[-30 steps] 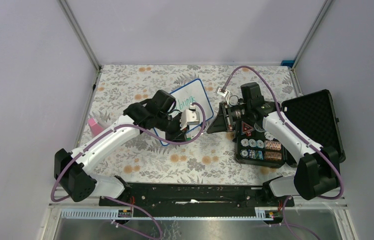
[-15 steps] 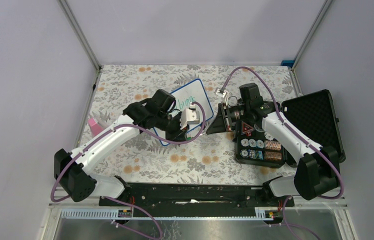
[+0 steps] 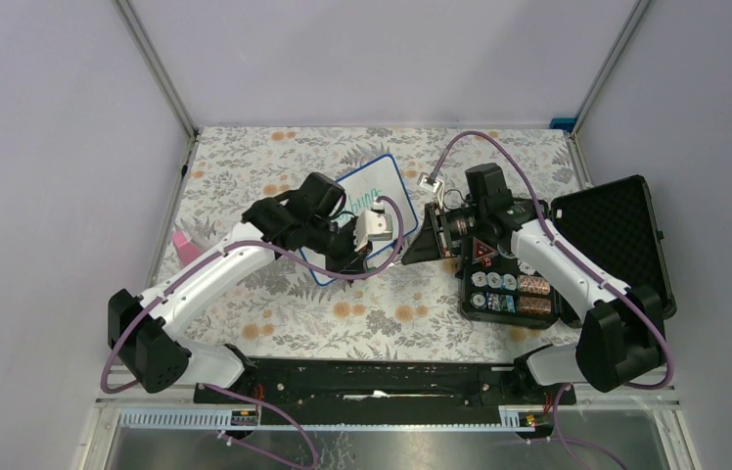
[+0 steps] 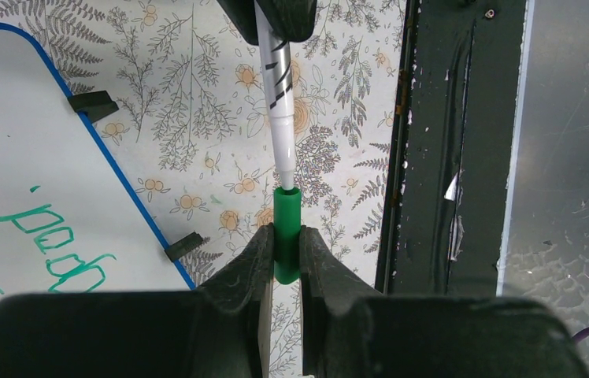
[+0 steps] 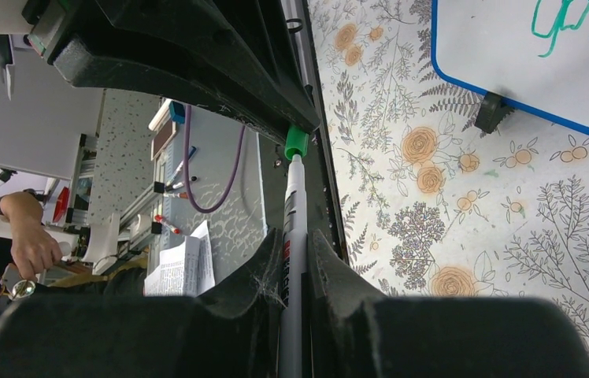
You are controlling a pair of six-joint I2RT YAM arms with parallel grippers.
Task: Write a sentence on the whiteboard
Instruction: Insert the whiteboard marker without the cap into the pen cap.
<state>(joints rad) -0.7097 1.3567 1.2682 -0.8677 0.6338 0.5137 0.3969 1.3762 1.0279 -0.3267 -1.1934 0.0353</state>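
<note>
**Top external**
- Whiteboard (image 3: 370,184): blue-framed, lying on the floral surface (image 3: 245,157), under and beyond the left jaws. The left arm (image 3: 215,264) covers its near part.
- Sentence (image 3: 367,192): green handwriting, only one word clear of the arm and too small to read.
- Left and right jaws: tips meet over the board's near right corner. Their state cannot be told from here.
- Case (image 3: 617,230): black, open, foam-lined, just right of the right jaws.

**Left wrist**
- Left jaws: pinching a green cap (image 4: 287,224), upright between the two tips.
- Marker (image 4: 278,110): white barrel with black markings, running straight ahead of the jaws. Its narrow end sits at the cap's mouth.
- Right jaws: facing, at the top edge, closed on the barrel's far end.
- Whiteboard (image 4: 16,126): left of the jaws, apart from them, with two black feet (image 4: 92,101) on its edge.
- Sentence (image 4: 55,244): green words seen sideways, one reading roughly "good".

**Right wrist**
- Right jaws: pressed onto the marker (image 5: 294,228), which points away from them.
- Cap (image 5: 297,143): on the marker's far end, held in the tips of the left jaws.
- Whiteboard (image 5: 512,55): ahead and right of the jaws, one foot (image 5: 491,111) showing.
- Sentence (image 5: 579,20): green strokes, cut off by the top edge.
</note>
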